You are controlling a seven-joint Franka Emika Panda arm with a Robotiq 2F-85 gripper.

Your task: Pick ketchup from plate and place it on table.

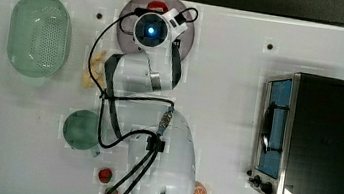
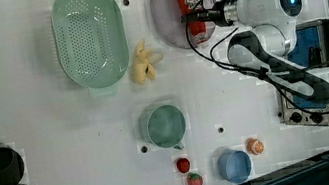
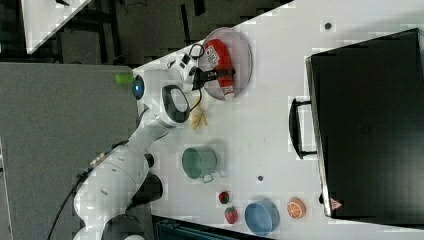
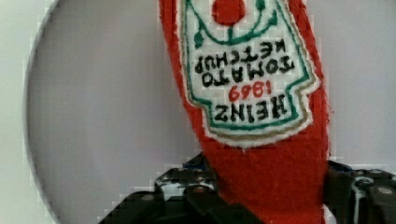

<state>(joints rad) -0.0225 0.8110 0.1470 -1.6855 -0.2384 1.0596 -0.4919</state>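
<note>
Wrist view: pincer (image 4: 268,196) straddles ketchup (image 4: 261,154) (top view: arm-hidden).

The ketchup (image 4: 261,140) label reads "HEINZ 1869 TOMATO KETCHUP" (stitched, upside down).

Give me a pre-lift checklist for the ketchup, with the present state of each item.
1. Ketchup lies on the plate: ok.
2. Gripper fingers either side of the bottle, wrist view: ok.
3. Fingers firmly clamped on the bottle: cannot tell.
4. Grip below the label, on the narrower part: ok.
5. Bare table beside the plate for setting down: ok.
6. Bananas clear of the plate: ok.
</note>
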